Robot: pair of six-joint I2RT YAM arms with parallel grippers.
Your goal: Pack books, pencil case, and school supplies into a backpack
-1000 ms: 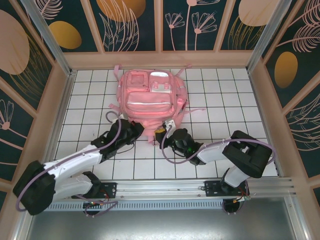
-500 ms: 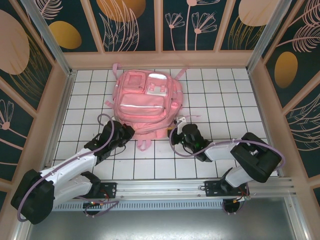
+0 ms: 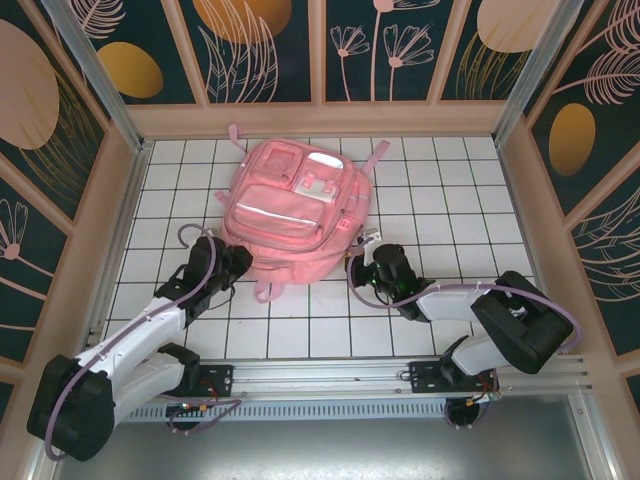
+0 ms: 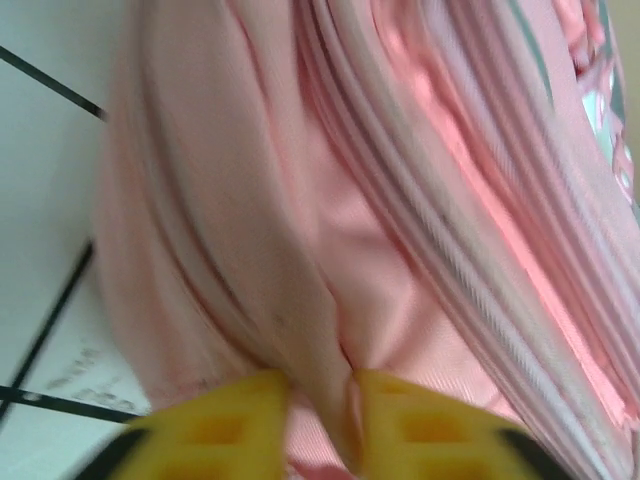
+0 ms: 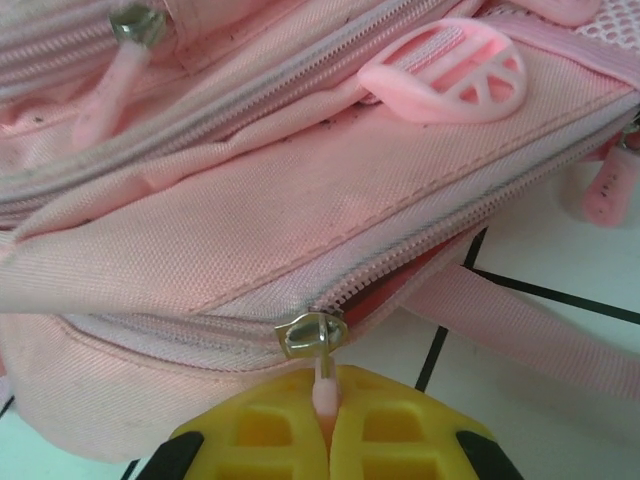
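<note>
Pink backpack [image 3: 295, 210] lies flat on the tiled table [image 3: 450, 190], near both arms; the step in hand looks like working its main zip, probably closing it; right gripper [image 5: 325, 425] is clamped on the zipper pull [image 5: 322, 390]; left gripper [image 4: 322, 420] straddles a fabric fold, pinched or loose I cannot tell; next, draw the pull steadily along the track with the bag braced.

The right gripper [image 5: 328, 420] pinches a pink zipper pull [image 5: 323, 386] between its closed yellow fingers. Just above them sits the metal slider [image 5: 313, 333] on the backpack [image 5: 250, 200], whose zipper gapes to the slider's right. Further right, a pink strap [image 5: 520, 320] crosses the tiled table [image 5: 555, 232].
</note>
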